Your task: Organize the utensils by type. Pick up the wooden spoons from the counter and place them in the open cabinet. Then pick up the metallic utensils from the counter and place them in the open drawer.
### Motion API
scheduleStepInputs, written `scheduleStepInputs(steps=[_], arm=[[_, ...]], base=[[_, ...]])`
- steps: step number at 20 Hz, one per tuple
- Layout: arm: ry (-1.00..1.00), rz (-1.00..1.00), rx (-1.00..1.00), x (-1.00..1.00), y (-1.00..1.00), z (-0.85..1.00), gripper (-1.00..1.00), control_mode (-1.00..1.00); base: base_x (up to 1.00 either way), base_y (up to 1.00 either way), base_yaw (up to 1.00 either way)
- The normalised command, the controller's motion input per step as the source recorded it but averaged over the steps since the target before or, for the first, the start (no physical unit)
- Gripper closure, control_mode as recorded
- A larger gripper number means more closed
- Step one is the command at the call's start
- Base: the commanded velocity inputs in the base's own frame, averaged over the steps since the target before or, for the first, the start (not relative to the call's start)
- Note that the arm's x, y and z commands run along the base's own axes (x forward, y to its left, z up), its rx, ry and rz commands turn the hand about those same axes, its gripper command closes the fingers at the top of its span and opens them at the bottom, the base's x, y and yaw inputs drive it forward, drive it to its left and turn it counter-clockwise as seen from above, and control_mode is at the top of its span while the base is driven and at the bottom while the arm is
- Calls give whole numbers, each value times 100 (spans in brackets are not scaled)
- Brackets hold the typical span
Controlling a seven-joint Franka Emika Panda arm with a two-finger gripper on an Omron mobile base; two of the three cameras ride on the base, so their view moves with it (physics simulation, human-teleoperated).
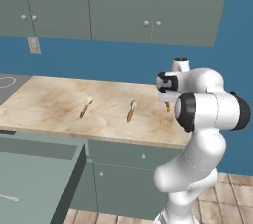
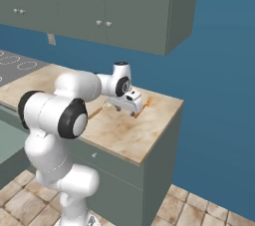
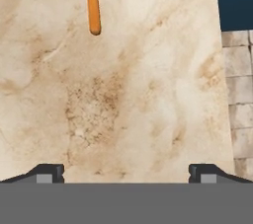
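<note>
Fingers spread wide, empty, above the counter; spoon handle sits off-centre ahead; closing now risks grabbing nothing.

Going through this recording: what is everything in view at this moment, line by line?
wooden spoons: two, cream bowls, orange-brown handles, lying apart on the counter
orange-brown handle: one, ahead of the gripper
marble counter: one, beige-tan
drawer: one, grey-green, open, lower left
thin utensil: one, pale silver, inside the drawer
wall cabinets: grey-green, doors closed, above the counter
gripper: one, dark tips, open over the counter
</note>
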Motion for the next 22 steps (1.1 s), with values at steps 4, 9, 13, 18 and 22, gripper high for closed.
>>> scheduleStepInputs(steps=[4, 9, 13, 18, 22], arm=[[0, 0, 0, 52, -20, -18, -100, -100], [0, 0, 0, 53, -17, -21, -100, -100], [0, 1, 0, 56, -17, -26, -100, -100], [0, 1, 0, 58, -4, -36, -100, -100], [0, 1, 0, 51, -6, -36, -100, -100]], base=[[0, 0, 0], [0, 0, 0], [0, 0, 0], [0, 0, 0], [0, 0, 0]])
